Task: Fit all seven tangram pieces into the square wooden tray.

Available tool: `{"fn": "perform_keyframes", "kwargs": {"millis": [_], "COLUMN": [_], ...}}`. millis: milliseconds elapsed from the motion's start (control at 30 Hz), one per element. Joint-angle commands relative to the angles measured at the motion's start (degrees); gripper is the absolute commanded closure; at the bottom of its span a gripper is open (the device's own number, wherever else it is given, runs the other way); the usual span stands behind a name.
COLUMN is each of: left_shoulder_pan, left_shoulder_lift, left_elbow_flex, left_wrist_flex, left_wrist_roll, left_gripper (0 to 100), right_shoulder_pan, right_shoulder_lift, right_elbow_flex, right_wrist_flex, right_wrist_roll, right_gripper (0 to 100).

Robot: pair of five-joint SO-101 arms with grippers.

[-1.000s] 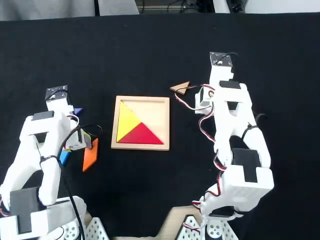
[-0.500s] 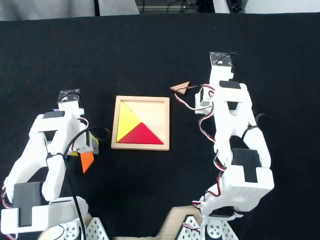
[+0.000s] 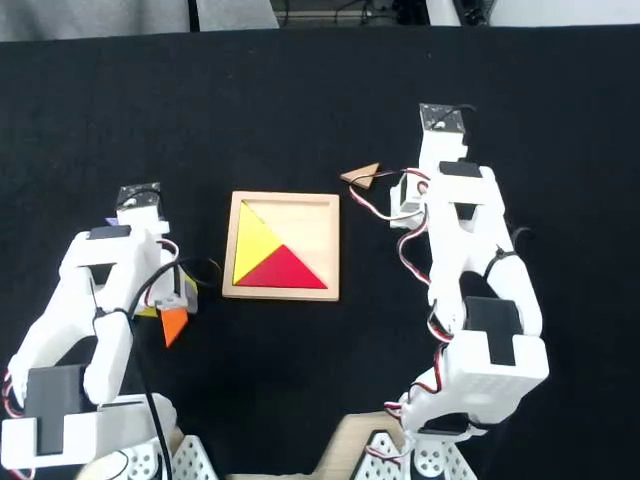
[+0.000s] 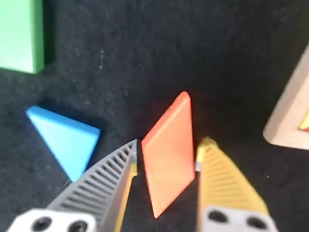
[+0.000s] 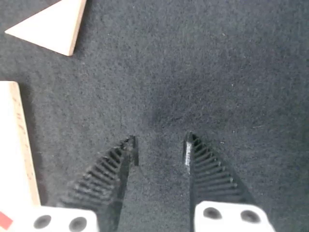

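left gripper (image 4: 167, 147) has slid in toward the tray (image 3: 281, 293), now closing on the orange piece (image 4: 166, 174) at lower left; right gripper (image 5: 160, 147) hangs partly open, centre right.

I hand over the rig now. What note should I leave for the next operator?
Left end effector: closing on the orange parallelogram, left of the tray.
Right end effector: open, empty, over the black cloth right of the tray.
Done: yellow triangle and red triangle lie in the tray.
To do: orange parallelogram, blue triangle, green piece, wooden triangle are outside the tray.
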Motion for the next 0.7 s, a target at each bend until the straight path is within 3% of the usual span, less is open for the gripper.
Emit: {"fn": "perform_keyframes", "kwargs": {"millis": [0,67,300,667], "left_shoulder_pan": [2.3,2.6,2.2,3.9], "left_shoulder_lift": [0.9,2.5,10.3,0.9], "left_elbow_flex": [-0.7,-2.7,-11.3,-26.9], "left_wrist_flex": [0.9,2.1,5.6,13.0], "left_wrist_roll": [-0.6,-0.4,1.8,-0.4], "left_gripper": [88,92,92,92], "right_shoulder_pan": [-0.9,-0.9,-0.9,-0.8], "right_shoulder_lift": [-3.6,-3.6,-3.6,-3.6], "right_elbow_flex": [-0.1,-0.1,-0.1,-0.1], "right_wrist_flex": [-0.4,-0.4,-0.4,-0.4], "right_wrist_roll": [0.6,0.6,0.7,0.8], "right_gripper": [83.2,83.2,83.2,83.2]}}
